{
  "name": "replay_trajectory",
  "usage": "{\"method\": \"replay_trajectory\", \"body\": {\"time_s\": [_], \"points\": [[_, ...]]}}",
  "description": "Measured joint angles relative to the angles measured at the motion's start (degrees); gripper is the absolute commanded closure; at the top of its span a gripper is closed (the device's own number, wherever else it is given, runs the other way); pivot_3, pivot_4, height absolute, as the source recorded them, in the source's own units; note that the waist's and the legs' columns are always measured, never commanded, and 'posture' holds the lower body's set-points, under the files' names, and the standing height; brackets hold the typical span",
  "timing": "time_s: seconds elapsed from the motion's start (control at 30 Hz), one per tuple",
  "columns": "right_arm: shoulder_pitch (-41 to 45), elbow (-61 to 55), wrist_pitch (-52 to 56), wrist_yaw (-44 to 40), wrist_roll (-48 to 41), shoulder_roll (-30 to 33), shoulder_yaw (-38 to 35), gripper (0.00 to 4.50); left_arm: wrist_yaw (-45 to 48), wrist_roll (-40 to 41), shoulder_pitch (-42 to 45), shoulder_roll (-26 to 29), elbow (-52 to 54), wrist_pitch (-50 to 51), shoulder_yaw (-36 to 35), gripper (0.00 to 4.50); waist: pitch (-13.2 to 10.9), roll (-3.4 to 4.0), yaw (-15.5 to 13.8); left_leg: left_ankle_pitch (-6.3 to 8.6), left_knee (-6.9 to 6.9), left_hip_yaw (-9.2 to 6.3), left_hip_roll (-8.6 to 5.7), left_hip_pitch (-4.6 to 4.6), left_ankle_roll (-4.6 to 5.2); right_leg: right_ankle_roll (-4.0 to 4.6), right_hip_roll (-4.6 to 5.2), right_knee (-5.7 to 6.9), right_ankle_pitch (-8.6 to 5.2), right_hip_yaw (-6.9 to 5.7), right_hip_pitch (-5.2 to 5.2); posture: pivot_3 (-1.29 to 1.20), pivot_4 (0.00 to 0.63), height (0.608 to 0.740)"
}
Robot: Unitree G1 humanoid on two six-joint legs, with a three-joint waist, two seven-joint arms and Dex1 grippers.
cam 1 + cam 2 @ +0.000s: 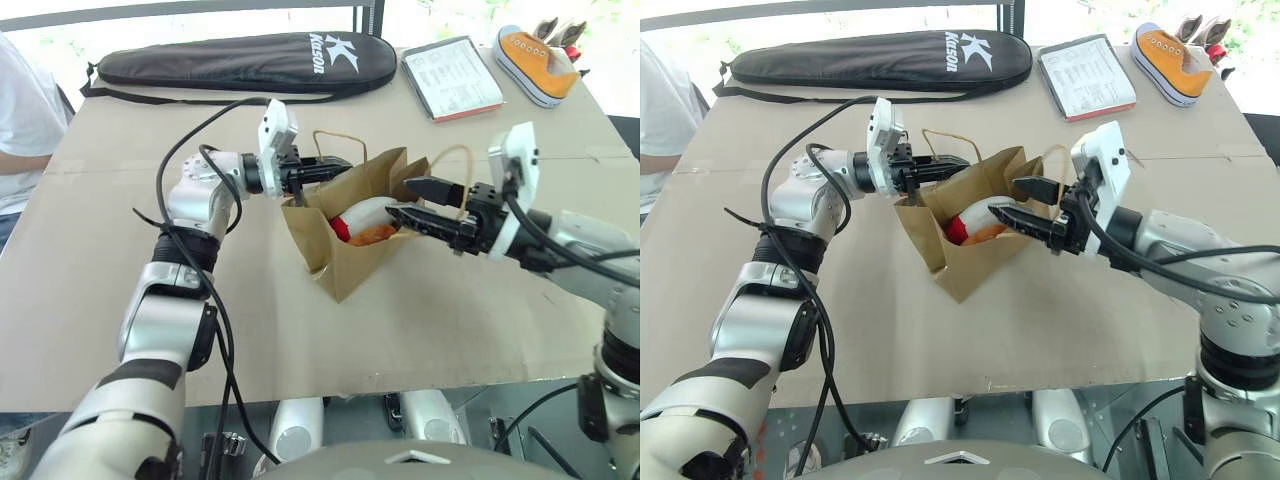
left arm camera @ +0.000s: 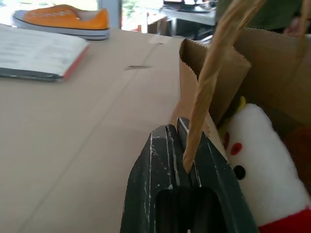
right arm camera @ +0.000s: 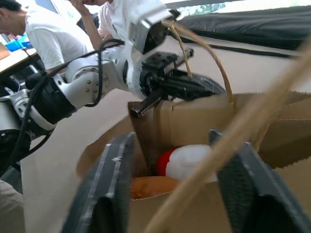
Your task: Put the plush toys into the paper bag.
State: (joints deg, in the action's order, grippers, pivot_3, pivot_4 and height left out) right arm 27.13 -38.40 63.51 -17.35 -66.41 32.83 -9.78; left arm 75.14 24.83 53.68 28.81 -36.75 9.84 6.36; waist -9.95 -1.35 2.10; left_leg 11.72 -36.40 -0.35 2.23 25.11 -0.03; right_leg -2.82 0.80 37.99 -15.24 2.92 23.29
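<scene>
Two toys lie inside the bag (image 1: 345, 262), and most of each is hidden by its paper walls. From the head views only the white toy (image 1: 365, 215) with its red end and a sliver of the orange toy (image 1: 375, 236) show through the mouth. The right wrist view looks down into the opening and shows the orange one (image 3: 151, 185) more plainly, tucked just beside the white one, touching it. The left wrist view gives a close look at the white toy's face: red and black dots and a bit of yellow tuft.

The left gripper (image 1: 325, 171) is pressed together by the bag's rim at the foot of one twisted handle (image 2: 209, 87); that view shows the handle running down between the black fingers (image 2: 160, 179). The right gripper (image 1: 425, 201) stands spread at the opposite rim, with nothing between its fingers and the second handle (image 1: 452, 160) looping just behind it.

The bag is plain brown kraft, creased, tilted with its mouth towards the right gripper, resting on the cardboard-covered table (image 1: 120, 270). A black case (image 1: 240, 60), a booklet (image 1: 452, 76) and an orange sneaker (image 1: 538, 62) lie well apart along the far edge. A person in white is cut off at the left border.
</scene>
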Motion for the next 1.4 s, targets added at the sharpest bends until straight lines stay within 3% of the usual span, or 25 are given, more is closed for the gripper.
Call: {"method": "replay_trajectory", "body": {"time_s": [0.07,0.1,0.2,0.27,0.33,0.47,0.6,0.63,0.7,0.73,0.8,0.93,1.1,1.4], "points": [[-2.1,-2.8,0.0,-0.8,-2.9,4.2,-1.6,1.37,1.1,0.1,1.4,0.5,-0.1,0.6,-1.8,2.81,0.0,0.0,-0.1,0.0,-0.02,0.02,-0.01,0.01,0.0,0.0,0.03,-0.01,0.0,0.01,-0.01,0.0,0.15,0.74],[-3.0,-3.5,0.1,-1.0,-3.9,5.7,-2.4,1.37,1.4,0.1,1.6,1.0,-0.1,1.0,-2.2,2.21,0.0,-0.01,-0.1,0.0,-0.03,0.05,-0.03,0.01,0.0,-0.01,0.05,-0.01,0.0,0.03,-0.01,0.0,0.15,0.74],[-4.3,-4.3,0.1,-1.2,-5.8,8.1,-4.1,1.37,2.0,0.1,1.6,2.2,-0.1,1.6,-3.4,1.35,0.0,-0.02,-0.1,0.0,-0.05,0.07,-0.03,0.0,0.0,-0.01,0.06,0.0,0.0,0.05,-0.02,0.0,0.15,0.74],[-8.1,-4.9,-0.2,-0.9,-15.1,14.4,-9.5,1.37,3.6,3.0,-1.4,5.1,5.8,8.0,-4.8,0.57,0.0,-0.02,0.0,0.0,-0.09,0.08,0.01,0.02,0.0,-0.01,0.08,0.02,0.0,0.09,-0.03,0.0,0.15,0.74],[-11.1,-5.0,-2.3,0.0,-23.7,19.9,-17.6,1.37,4.2,7.5,-5.7,10.4,11.6,16.5,-9.4,0.07,0.0,-0.07,0.5,0.0,-0.07,0.01,0.11,-0.08,0.0,-0.01,0.04,0.05,0.01,0.1,-0.03,0.0,0.15,0.74],[-17.7,-5.0,-4.6,0.6,-32.7,25.4,-23.0,1.37,3.5,14.6,-11.7,13.8,22.5,26.1,-15.0,0.07,0.0,-0.08,-0.3,0.0,-0.09,-0.06,0.11,-0.32,0.0,-0.01,0.08,0.02,-0.01,-0.11,-0.37,0.0,0.15,0.74],[-23.6,-4.4,-6.1,-0.6,-37.2,27.0,-26.8,2.46,2.6,17.5,-20.5,16.0,28.8,30.5,-17.6,0.0,0.0,-0.09,-0.3,0.0,-0.18,0.04,0.14,-0.39,0.0,-0.02,0.18,-0.04,-0.01,-0.01,-0.48,0.0,0.15,0.74],[-25.9,-4.6,-5.9,-2.3,-35.4,27.8,-27.4,3.08,2.1,18.1,-23.6,16.4,31.4,31.2,-18.3,0.0,0.0,-0.12,-0.3,0.0,-0.22,0.04,0.14,-0.39,0.0,-0.02,0.19,-0.05,-0.01,-0.01,-0.5,0.0,0.15,0.74],[-29.6,-5.6,-5.2,-5.2,-30.1,28.3,-26.8,3.83,1.3,18.5,-27.3,16.4,34.5,31.8,-18.8,0.0,0.0,-0.15,-0.4,0.0,-0.27,0.01,0.15,-0.39,0.0,-0.02,0.19,-0.06,-0.01,-0.04,-0.52,0.0,0.15,0.74],[-34.8,-7.2,-5.0,-8.8,-21.2,28.7,-22.3,4.39,-0.2,18.8,-31.2,16.4,38.1,32.1,-19.6,0.0,0.0,-0.21,-0.6,0.0,-0.27,-0.02,0.16,-0.41,0.0,-0.02,0.2,-0.06,-0.02,-0.06,-0.54,0.0,0.15,0.74],[-35.0,-7.8,-6.4,-10.9,-13.0,27.8,-15.4,4.46,-1.7,18.2,-33.6,15.8,40.1,31.3,-19.3,0.0,0.0,-0.18,-1.0,0.0,-0.38,0.0,0.18,-0.41,0.0,-0.02,0.18,-0.03,-0.02,-0.05,-0.53,0.0,0.15,0.74],[-23.7,-2.9,-18.3,-13.7,14.4,19.2,9.6,4.46,-5.3,16.1,-37.2,12.8,44.7,29.0,-16.1,0.0,0.0,-0.1,-1.0,0.0,-0.61,0.07,0.17,-0.42,-0.01,0.03,0.15,0.02,-0.23,0.01,-0.51,0.0,0.15,0.74],[-12.1,9.4,-27.1,-14.1,31.0,4.4,25.3,4.46,-9.1,14.4,-38.0,10.4,47.7,26.8,-13.4,0.0,0.0,-0.09,-1.3,0.0,-0.64,0.11,0.1,-0.36,-0.01,0.06,0.1,0.05,0.05,0.01,-0.5,0.0,0.15,0.74],[-7.7,15.2,-29.0,-17.2,34.9,-5.8,27.3,4.46,-19.3,7.6,-38.1,5.8,54.3,21.0,-9.7,0.0,0.0,-0.1,-1.4,0.01,-0.52,0.01,0.07,-0.36,0.01,0.06,0.09,0.06,0.05,-0.07,-0.5,0.0,0.15,0.74]]}}
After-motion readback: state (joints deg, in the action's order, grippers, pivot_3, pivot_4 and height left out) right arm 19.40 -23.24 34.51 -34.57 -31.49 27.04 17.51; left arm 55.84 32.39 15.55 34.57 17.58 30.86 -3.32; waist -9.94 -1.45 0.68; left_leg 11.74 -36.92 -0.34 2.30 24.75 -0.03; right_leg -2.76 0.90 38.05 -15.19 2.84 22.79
